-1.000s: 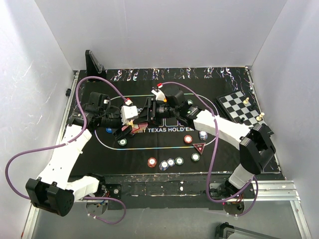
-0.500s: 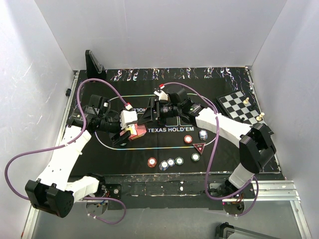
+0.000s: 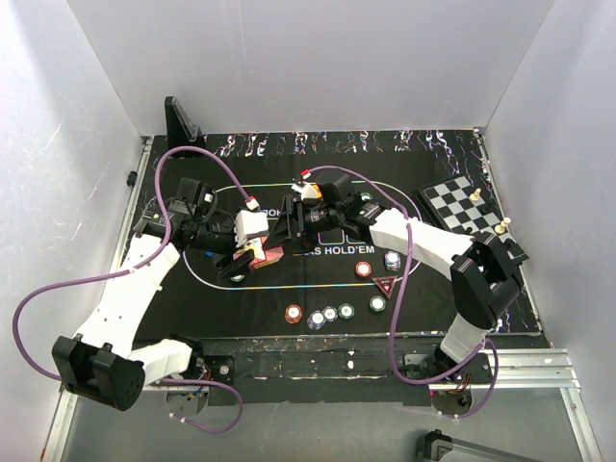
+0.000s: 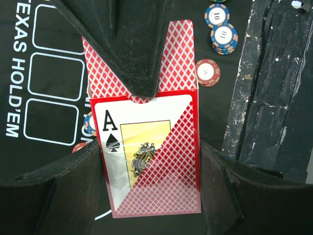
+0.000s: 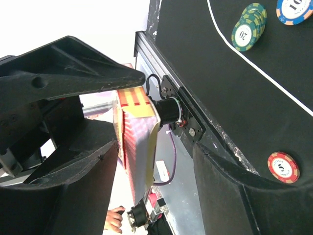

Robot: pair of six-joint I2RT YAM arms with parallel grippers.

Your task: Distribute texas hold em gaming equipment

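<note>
Drawing one card from the deck, held aloft over the mat in the left pincer: the right pincer, jaws apart around the protruding card, should close squarely, then pull straight

A red-backed card deck stands between the spread fingers.
</note>
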